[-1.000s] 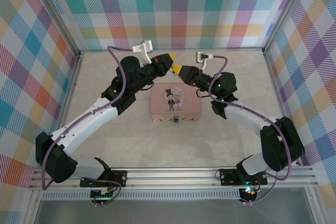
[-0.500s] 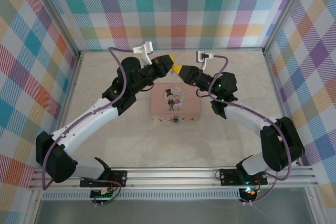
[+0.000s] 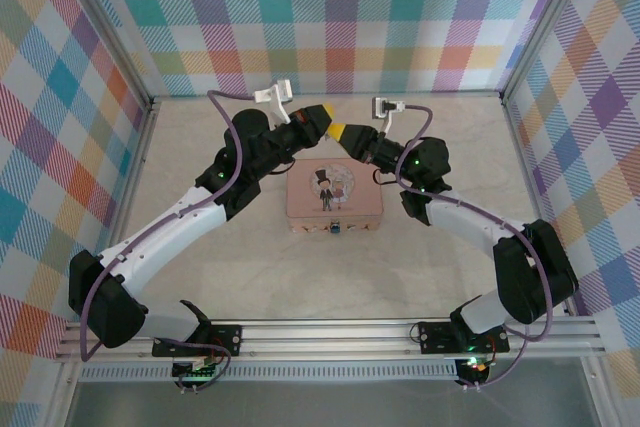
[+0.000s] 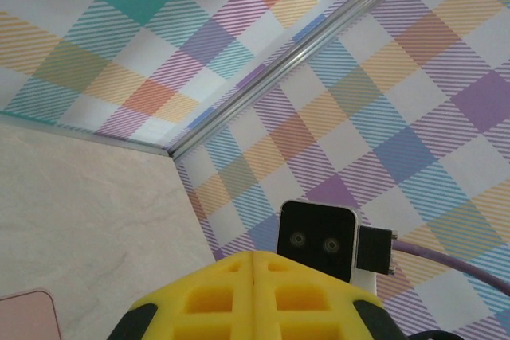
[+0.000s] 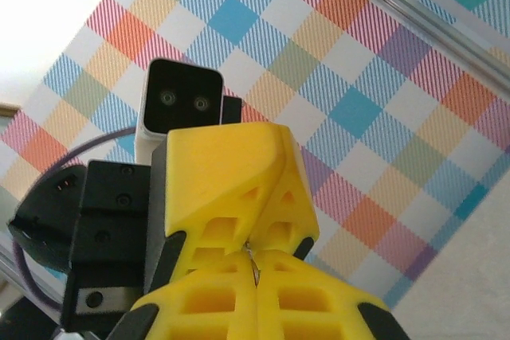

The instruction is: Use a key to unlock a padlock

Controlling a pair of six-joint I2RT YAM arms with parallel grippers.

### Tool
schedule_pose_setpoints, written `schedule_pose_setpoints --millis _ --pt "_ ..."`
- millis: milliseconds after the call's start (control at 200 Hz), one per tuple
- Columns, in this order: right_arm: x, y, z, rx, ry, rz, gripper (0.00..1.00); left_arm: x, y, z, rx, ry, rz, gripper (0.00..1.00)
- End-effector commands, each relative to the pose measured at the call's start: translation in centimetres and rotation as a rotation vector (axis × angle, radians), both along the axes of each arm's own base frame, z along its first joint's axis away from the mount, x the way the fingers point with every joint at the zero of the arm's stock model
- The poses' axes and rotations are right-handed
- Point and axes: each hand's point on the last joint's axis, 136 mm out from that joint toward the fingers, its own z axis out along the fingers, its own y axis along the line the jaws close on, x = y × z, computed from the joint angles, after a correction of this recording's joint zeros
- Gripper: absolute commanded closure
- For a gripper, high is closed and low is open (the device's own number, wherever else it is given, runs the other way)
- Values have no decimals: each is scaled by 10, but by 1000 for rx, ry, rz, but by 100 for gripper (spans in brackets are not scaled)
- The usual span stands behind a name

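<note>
My left hand (image 3: 326,110) is closed and my right hand (image 3: 338,131) is clamped on a thin sliver (image 5: 252,267), probably the key. Tips meet just past the tin (image 3: 335,209), likely for a handover.

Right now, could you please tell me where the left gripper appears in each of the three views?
Top external: left gripper upper centre, just beyond the pink tin, facing the right gripper at close quarters.
Left wrist: left gripper bottom centre, yellow and shut.
Right wrist: left gripper mid-frame, its yellow tips close against the right gripper below.
Shared landmark: the plaid wall, behind it in all three.
</note>
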Motion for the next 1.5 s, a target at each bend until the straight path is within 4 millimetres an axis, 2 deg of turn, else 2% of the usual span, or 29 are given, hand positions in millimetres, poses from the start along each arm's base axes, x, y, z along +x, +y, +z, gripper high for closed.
schedule_pose_setpoints --millis 0,280,305,315,320,325,355,390,435,605,930,1060,1255,1345,1495 --pt "-6 2 12 18 -61 12 100 -6 -8 6 -25 -26 -25 100" --pt "-7 1 5 2 -59 2 100 -9 -1 11 -18 -39 -8 100" --pt "-6 1 5 0 -50 2 92 -9 0 11 -15 -41 -7 100" --pt "-6 1 4 0 -46 2 85 -10 -1 11 -15 -42 -8 100" --pt "-6 1 4 0 -46 2 85 -10 0 12 -15 -43 -8 100" --pt "-6 1 4 0 -43 1 80 -9 0 11 -15 -43 -7 100" --pt "-6 0 4 2 -42 -2 68 -10 -1 11 -12 -42 -8 100" --pt "-6 0 5 4 -42 -6 62 -9 -1 10 -10 -39 -8 100" --pt "-6 -1 7 6 -47 -10 59 -9 -2 8 -10 -36 -11 100" --pt "-10 -3 16 8 -72 -12 60 -8 -3 3 -12 -24 -13 100" --pt "-6 -1 5 -4 -40 -13 81 -9 0 6 -13 -32 -4 100" --pt "-5 -3 0 -10 -25 -29 77 -11 4 11 -8 -44 8 100" --pt "-5 -4 0 -11 -27 -32 77 -11 6 11 -2 -46 14 100" --pt "-6 -5 1 -13 -33 -31 87 -11 6 10 -2 -46 15 100" --pt "-8 -4 1 -15 -35 -23 88 -11 7 11 -5 -47 20 100"
